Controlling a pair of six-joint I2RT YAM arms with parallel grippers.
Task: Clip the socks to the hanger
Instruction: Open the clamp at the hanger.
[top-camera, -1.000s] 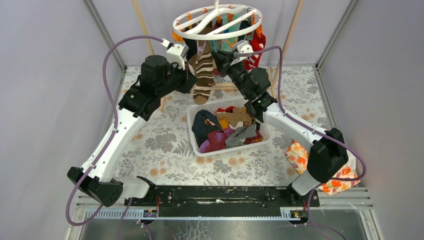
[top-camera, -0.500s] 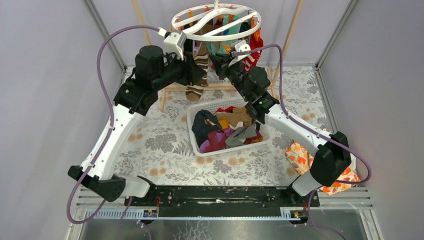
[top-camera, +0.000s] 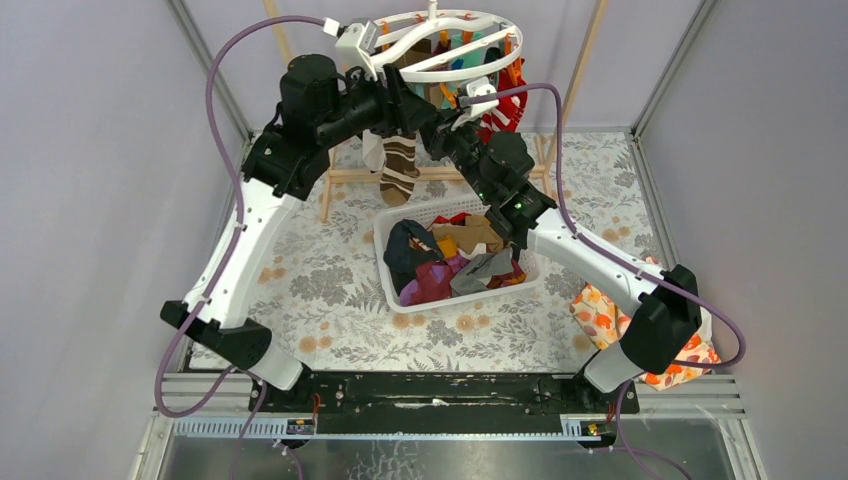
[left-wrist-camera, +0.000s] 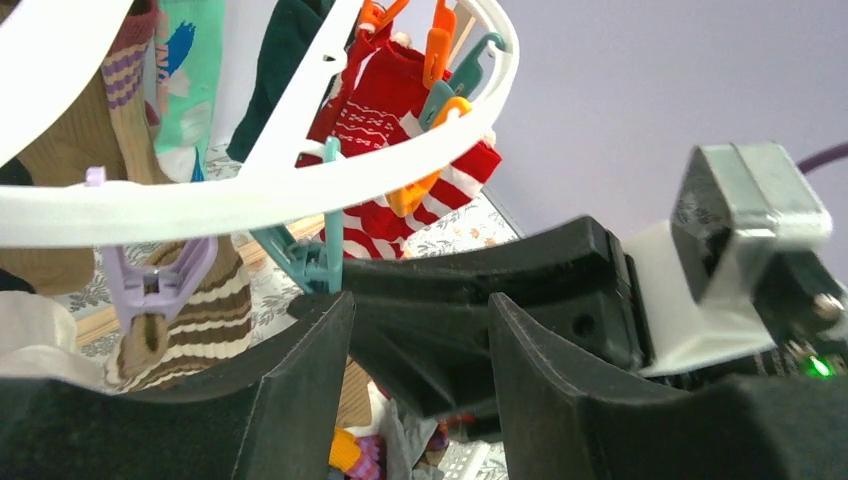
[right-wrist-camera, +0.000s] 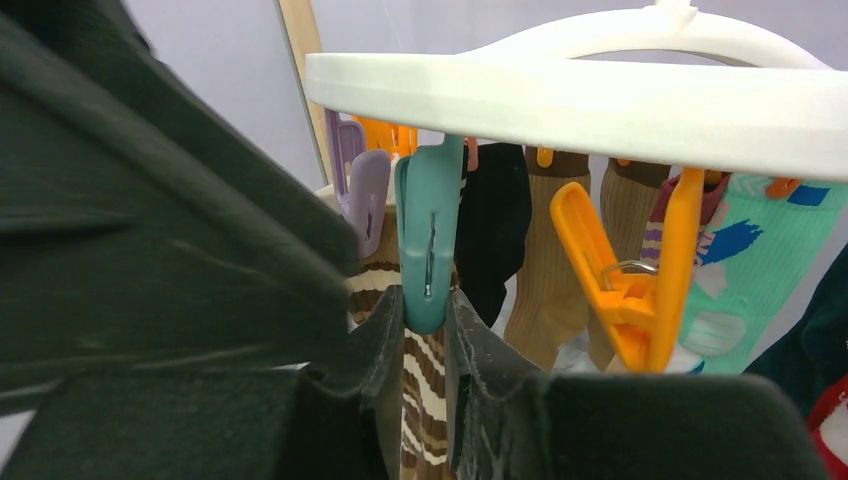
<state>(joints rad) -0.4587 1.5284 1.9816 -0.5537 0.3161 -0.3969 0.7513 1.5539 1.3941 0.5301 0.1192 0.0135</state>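
The white ring hanger (top-camera: 450, 15) hangs at the back with several socks clipped under it. A brown-and-cream striped sock (top-camera: 398, 165) dangles from a purple clip (left-wrist-camera: 160, 285) on the ring (left-wrist-camera: 200, 205). My left gripper (left-wrist-camera: 420, 300) is open and empty just under the ring, beside that sock (left-wrist-camera: 195, 320), and faces the right arm's black wrist. My right gripper (right-wrist-camera: 427, 300) is shut on the lower end of a teal clip (right-wrist-camera: 430, 230) hanging from the ring (right-wrist-camera: 600, 100), with the striped sock (right-wrist-camera: 425, 400) behind it. A red-and-white sock (left-wrist-camera: 400, 130) hangs further round.
A white slotted basket (top-camera: 398, 292) with several loose socks (top-camera: 455, 260) stands mid-table below the hanger. A light wooden rack frame (top-camera: 345, 175) stands behind it. A floral bag (top-camera: 600, 310) lies at the right near the right arm's base. Orange clips (right-wrist-camera: 640, 290) hang beside the teal one.
My left gripper has opened and let go of the striped sock, which now hangs from the purple clip. The left arm has risen toward the ring. The right gripper stays shut on the teal clip.
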